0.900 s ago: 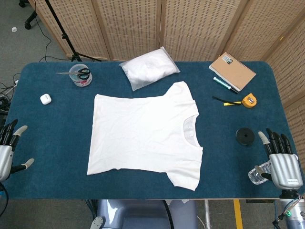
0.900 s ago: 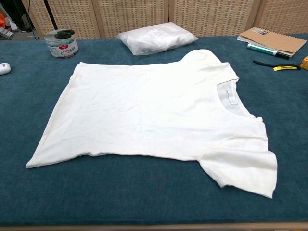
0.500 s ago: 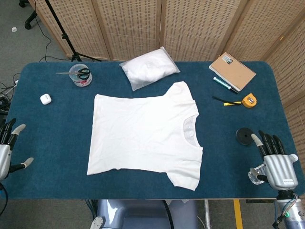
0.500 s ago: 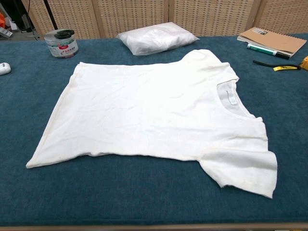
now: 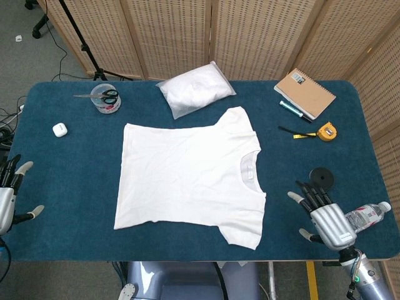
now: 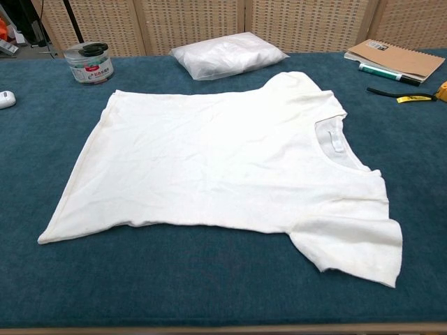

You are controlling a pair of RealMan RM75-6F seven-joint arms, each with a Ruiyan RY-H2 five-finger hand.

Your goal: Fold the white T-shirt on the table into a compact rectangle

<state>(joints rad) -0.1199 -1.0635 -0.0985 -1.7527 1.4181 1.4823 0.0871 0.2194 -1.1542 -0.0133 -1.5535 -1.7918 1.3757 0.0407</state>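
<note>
Left of robot hand (image 5: 326,215): flat T-shirt (image 5: 187,174).

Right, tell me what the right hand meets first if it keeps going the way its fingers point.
The right hand, open, points up and left across the table. Bare blue cloth lies just ahead; the white T-shirt, probably near its collar, looks like the first thing in that line. The black disc sits off to the side. Height is unclear.

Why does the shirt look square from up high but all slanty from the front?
Head view: looks straight down, evenly lit, the T-shirt sharp with hardly any shadow. Chest view: a low angle stretches the near sleeve and shrinks the far table; also sharp, no glare.
</note>
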